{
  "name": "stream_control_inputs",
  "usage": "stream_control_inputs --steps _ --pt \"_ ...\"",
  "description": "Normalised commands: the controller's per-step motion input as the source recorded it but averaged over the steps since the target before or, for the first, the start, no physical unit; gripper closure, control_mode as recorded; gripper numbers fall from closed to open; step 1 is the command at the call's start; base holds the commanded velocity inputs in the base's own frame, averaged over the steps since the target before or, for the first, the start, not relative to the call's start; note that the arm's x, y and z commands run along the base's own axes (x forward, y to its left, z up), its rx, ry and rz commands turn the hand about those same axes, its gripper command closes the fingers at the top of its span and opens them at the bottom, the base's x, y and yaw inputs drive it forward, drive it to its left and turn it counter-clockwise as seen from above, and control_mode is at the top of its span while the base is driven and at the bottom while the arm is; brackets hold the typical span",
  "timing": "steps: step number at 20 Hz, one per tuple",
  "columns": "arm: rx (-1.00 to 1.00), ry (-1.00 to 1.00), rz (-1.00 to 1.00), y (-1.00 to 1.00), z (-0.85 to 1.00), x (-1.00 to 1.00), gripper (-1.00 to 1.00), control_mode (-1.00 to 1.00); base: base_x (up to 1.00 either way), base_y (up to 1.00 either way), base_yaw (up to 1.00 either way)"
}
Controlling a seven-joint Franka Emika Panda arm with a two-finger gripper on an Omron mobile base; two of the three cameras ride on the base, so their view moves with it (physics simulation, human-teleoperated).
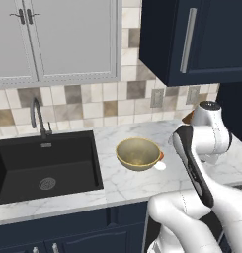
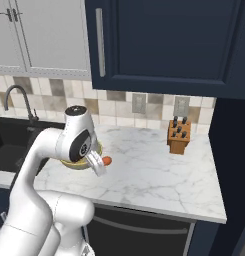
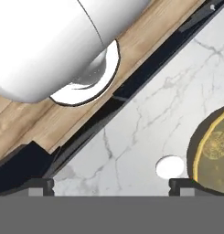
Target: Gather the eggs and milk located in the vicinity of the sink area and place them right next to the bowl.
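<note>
1. Our pincer (image 3: 111,185) hangs wide open, holding nothing.
2. We see the egg (image 3: 170,167) on the surface (image 3: 145,128), just beside the bowl (image 3: 211,153).
3. We might bump the egg and roll it away.

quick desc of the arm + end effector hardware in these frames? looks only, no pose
The arm has glossy white rounded shells with dark grey-black bands at the joints and a black strip along one link. One joint cap is a flat grey disc with a dark ring. No cables are visible. The end effector shows two small dark, blocky fingertips, set wide apart.
</note>
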Motion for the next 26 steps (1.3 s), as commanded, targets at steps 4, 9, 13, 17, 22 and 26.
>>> stream_control_inputs --steps 4,9,13,17,22,26 --pt "0.00 0.07 0.55 0.33 0.06 -0.05 -1.00 -1.00 0.00 0.00 0.00" --pt "-0.04 -0.05 0.55 0.21 0.00 -0.17 -1.00 -1.00 0.00 0.00 0.00" --pt "-0.02 -0.03 0.12 0.11 0.00 -0.10 -1.00 -1.00 0.00 0.00 0.00" --pt "0.00 0.00 0.00 0.00 0.00 0.00 -1.00 -1.00 0.00 0.00 0.00" --pt "0.00 0.00 0.00 0.01 0.00 0.00 -1.00 -1.00 0.00 0.00 0.00" --pt "0.00 0.00 0.00 0.03 0.00 0.00 -1.00 1.00 -0.08 0.23 0.01"
